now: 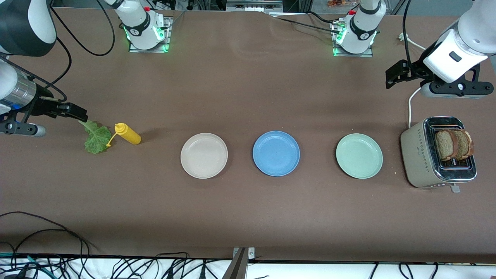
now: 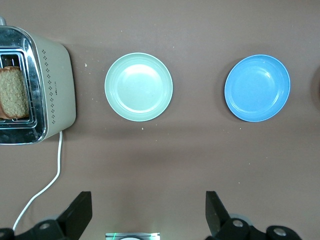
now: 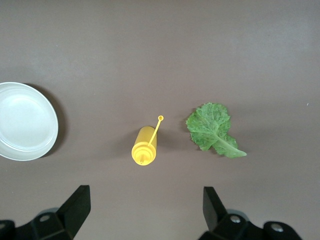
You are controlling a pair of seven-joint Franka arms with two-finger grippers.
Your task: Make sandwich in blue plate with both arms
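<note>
Clearly opening step: round medium-blue plate (image 1: 276, 153) bare, mid-worktop. Brown bread slices (image 1: 453, 144) in beige toaster (image 1: 438, 153); crinkled green lettuce leaf (image 1: 96, 137) beside yellow squeeze bottle (image 1: 127, 134). Left gripper (image 1: 396, 73) near toaster, right gripper (image 1: 75, 112) over lettuce stem; fingers spread, empty. Next: grasp bread, lettuce.

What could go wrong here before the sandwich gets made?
The bread slices stand close together in the toaster, so the open left gripper might pinch both or tip it. The lettuce lies flat beside the yellow bottle; the open right gripper could bump that.
</note>
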